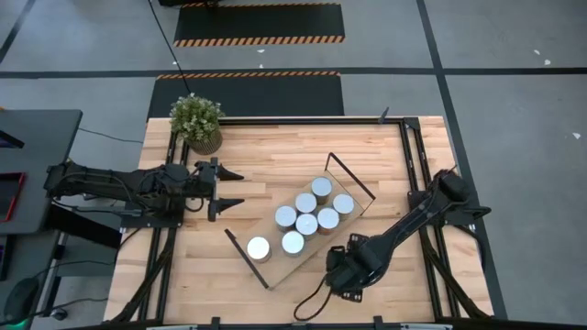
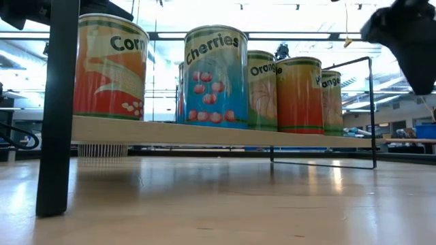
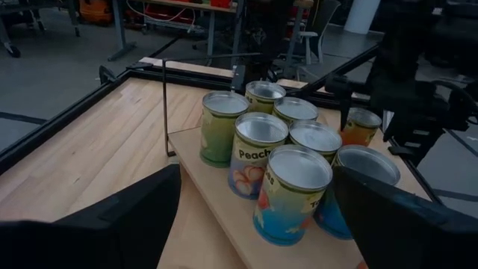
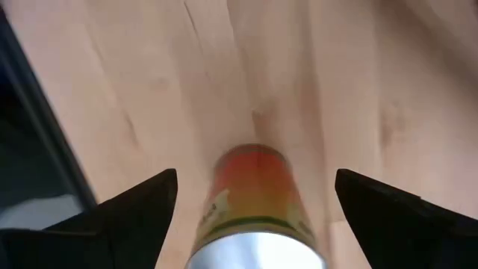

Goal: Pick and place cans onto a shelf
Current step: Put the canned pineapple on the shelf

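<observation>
**Item: cans (image 1: 307, 224), for the shelf (image 2: 204, 133).**

- Stock on the board: I count eight pale tops in the view from above, packed in a cluster along the wood. All of them lie ahead of my left claw (image 1: 237, 188) and just beside my right claw (image 4: 254, 183). In the table-level view they stand upright in a row, with labels for corn, cherries and orange.
- Can in hand's reach: one orange-sided can (image 4: 254, 202) stands upright directly between my right claw's fingers. The fingers are spread wide to either side and are not touching it. The pale wood under it is the table (image 1: 275, 147).
- Left claw: fingers apart and holding nothing, level with the near end of the board and pointed at the cluster.
- Loose stock: one can shows on the bare tabletop under my right claw.
- Other: a potted plant (image 1: 195, 119) at the corner behind my left claw.
- Status, my judgement: the placing is not finished yet. This can still wants grasping and placing on the shelf.
</observation>
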Controlling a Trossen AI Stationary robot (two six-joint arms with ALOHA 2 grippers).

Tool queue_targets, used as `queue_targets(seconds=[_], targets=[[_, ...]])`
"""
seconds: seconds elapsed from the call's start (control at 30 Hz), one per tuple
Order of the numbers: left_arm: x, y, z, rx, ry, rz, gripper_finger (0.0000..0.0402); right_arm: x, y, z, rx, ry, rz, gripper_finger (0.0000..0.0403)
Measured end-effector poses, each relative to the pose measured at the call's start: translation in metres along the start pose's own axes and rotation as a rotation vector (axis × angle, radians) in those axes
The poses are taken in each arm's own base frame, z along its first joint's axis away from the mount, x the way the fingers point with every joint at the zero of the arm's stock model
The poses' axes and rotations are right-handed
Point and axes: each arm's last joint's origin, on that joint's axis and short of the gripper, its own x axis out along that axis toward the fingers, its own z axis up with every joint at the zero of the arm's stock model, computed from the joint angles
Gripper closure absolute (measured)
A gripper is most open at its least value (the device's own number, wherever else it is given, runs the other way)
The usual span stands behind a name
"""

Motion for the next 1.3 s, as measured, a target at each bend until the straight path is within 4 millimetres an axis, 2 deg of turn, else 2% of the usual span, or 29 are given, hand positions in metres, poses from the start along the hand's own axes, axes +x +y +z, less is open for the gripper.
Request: queue_targets(seconds=[0.13, 0.27, 0.67, 0.93, 1.0, 1.13, 1.3], targets=[[0.000, 0.000, 0.000, 0.000, 0.002, 0.001, 0.0046, 0.009, -0.008, -0.008, 0.094, -0.006, 0.092, 0.0031], [0.000, 0.000, 0.000, 0.000, 0.003, 0.000, 0.0046, 0.019, -0.016, -0.015, 0.141, 0.050, 0.071, 0.0031], [0.000, 0.000, 0.000, 0.001, 0.003, 0.001, 0.0046, 0.027, -0.017, -0.024, 0.130, 0.157, 0.071, 0.0040], [0.000, 0.000, 0.000, -0.001, 0.004, 0.001, 0.0046, 0.031, -0.021, -0.027, 0.083, 0.183, 0.059, 0.0075], [0.000, 0.000, 0.000, -0.001, 0.004, 0.001, 0.0046, 0.025, -0.018, -0.023, 0.065, 0.173, 0.076, 0.0080], [0.000, 0.000, 0.000, -0.001, 0.004, 0.001, 0.0046, 0.000, -0.013, -0.009, 0.007, 0.103, 0.104, 0.0080], [0.000, 0.000, 0.000, -0.001, 0.004, 0.001, 0.0046, -0.051, -0.002, 0.011, -0.129, -0.106, 0.115, 0.0078]])
